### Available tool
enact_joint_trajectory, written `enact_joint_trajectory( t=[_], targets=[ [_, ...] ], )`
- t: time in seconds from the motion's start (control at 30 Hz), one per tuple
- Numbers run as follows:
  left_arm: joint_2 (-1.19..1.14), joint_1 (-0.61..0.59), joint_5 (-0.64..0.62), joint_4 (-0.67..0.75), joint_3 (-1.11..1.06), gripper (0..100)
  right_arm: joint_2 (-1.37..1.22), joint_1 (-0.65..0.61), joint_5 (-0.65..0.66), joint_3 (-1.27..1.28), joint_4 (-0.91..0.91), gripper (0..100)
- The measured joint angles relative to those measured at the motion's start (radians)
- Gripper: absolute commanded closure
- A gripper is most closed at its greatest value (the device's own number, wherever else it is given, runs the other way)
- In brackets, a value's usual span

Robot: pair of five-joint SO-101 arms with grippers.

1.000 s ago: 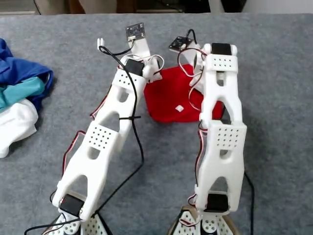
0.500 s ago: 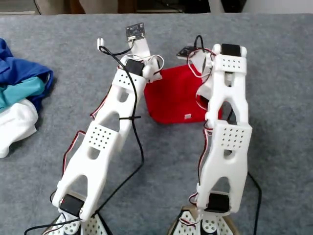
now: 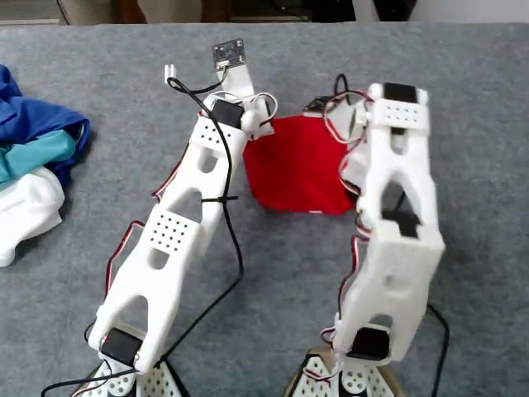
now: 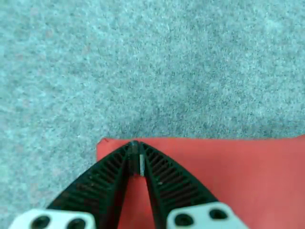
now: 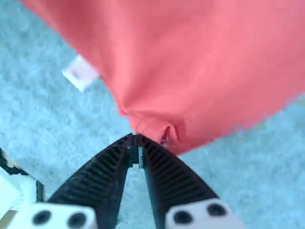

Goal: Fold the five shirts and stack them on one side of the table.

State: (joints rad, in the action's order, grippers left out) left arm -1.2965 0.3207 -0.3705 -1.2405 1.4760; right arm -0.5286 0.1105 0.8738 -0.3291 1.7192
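Red shirt point(image 3: 297, 165) folded near-square on grey table point(image 3: 463, 99), between both arms, far edge running side to side; left gripper point(image 4: 135, 155) pinched tight on far left corner; right gripper point(image 5: 135, 143) clamped on a bunched, lifted fold; blue, teal and white clothes point(image 3: 33, 165) heaped far left.

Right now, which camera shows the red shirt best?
The high view: the red shirt shows nearly whole, edges and all. The left wrist view gives one flat corner at the left pincer; the right wrist view, bunched cloth at the right pincer.
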Motion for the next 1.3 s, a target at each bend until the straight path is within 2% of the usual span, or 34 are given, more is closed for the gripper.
enact_joint_trajectory(
  t=[0.17,0.4,0.47,0.57,0.7,0.83,1.03,1.13,1.3],
  targets=[
    [0.0,0.0,0.0,0.0,0.0,98,0.124,0.051,0.014,0.215,-0.14,99.3],
    [0.0,0.0,0.0,0.0,0.0,98,0.175,0.066,0.017,0.226,-0.229,99.3],
    [0.0,0.0,0.0,0.0,0.0,98,0.176,0.066,0.008,0.181,-0.258,99.2],
    [0.0,0.0,0.0,0.0,0.0,98,0.17,0.055,-0.084,0.08,-0.334,98.9],
    [0.0,0.0,0.0,-0.002,0.0,98,0.071,0.02,-0.176,-0.13,-0.338,98.9],
    [-0.002,-0.006,0.0,-0.034,0.025,98,-0.114,-0.031,-0.269,-0.342,-0.295,98.9],
    [0.011,-0.066,0.0,-0.106,0.143,98,-0.313,-0.084,-0.485,-0.66,-0.153,98.9],
    [0.026,-0.086,0.0,-0.123,0.144,98,-0.402,-0.094,-0.505,-0.76,-0.15,98.9],
    [0.028,-0.086,0.0,-0.126,0.144,98,-0.609,-0.072,-0.52,-0.818,-0.304,98.9]
  ],
)
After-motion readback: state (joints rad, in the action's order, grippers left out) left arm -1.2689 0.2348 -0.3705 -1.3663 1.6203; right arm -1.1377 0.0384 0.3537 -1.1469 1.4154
